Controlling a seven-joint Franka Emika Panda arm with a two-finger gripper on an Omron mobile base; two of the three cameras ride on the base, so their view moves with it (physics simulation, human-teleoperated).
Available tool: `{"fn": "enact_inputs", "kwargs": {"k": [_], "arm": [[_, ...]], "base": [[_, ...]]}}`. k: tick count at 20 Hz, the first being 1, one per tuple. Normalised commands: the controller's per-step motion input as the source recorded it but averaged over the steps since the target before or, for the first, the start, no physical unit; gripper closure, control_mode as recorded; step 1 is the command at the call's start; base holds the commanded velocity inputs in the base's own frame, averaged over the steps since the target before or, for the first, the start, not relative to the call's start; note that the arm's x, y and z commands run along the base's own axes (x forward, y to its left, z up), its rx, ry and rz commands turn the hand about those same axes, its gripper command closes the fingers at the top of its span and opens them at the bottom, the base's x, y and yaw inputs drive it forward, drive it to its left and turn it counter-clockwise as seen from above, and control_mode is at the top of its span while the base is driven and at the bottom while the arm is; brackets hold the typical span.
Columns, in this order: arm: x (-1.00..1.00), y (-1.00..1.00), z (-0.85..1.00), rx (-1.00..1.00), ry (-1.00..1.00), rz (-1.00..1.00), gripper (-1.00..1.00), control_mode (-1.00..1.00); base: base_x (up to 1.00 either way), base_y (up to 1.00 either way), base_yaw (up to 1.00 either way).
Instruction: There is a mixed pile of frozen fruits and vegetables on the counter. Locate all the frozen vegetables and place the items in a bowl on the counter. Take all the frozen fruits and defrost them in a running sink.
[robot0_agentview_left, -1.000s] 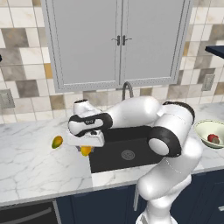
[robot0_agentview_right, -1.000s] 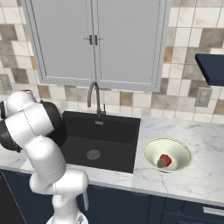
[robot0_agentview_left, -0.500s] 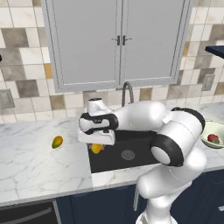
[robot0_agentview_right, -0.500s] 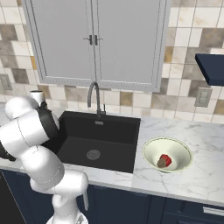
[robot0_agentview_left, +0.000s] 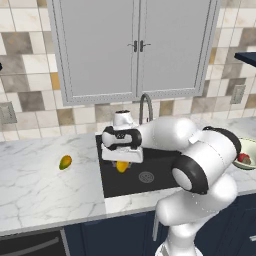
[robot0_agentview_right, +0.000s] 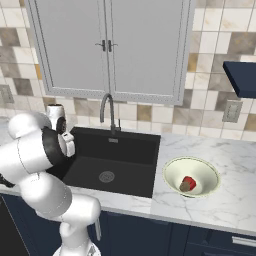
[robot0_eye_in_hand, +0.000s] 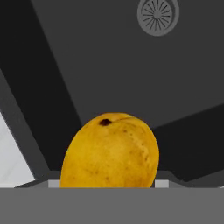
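Observation:
My gripper is shut on a yellow-orange mango-like fruit, which hangs over the left part of the black sink. In the hand view this fruit sits between the fingers, above the dark basin floor, with the steel drain beyond it. The second fruit, tinged green, lies on the marble counter left of the sink. The pale bowl stands right of the sink and holds the red round vegetable and the grey-brown lump.
The dark gooseneck faucet rises behind the basin, close to my forearm; I see no water coming from it. Grey wall cabinets hang above. A dark shelf corner juts out at the right. The bowl's rim shows at the right edge.
The arm has swung to the right with the fruit, from above the counter's edge by the sink to over the basin. The other fruit and the bowl have stayed put.

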Motion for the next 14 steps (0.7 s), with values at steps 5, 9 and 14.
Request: {"fn": "enact_inputs", "kwargs": {"k": [5,9,14], "arm": [[0.1,-0.48,-0.15,0.0,0.0,0.05,1.0,-1.0],[0.13,-0.46,-0.36,0.01,0.01,0.04,1.0,-1.0],[0.26,-0.36,-0.38,0.04,0.05,0.05,1.0,-1.0]], "base": [[0.0,0.0,0.0],[0.0,0.0,0.0],[0.0,0.0,0.0]]}}
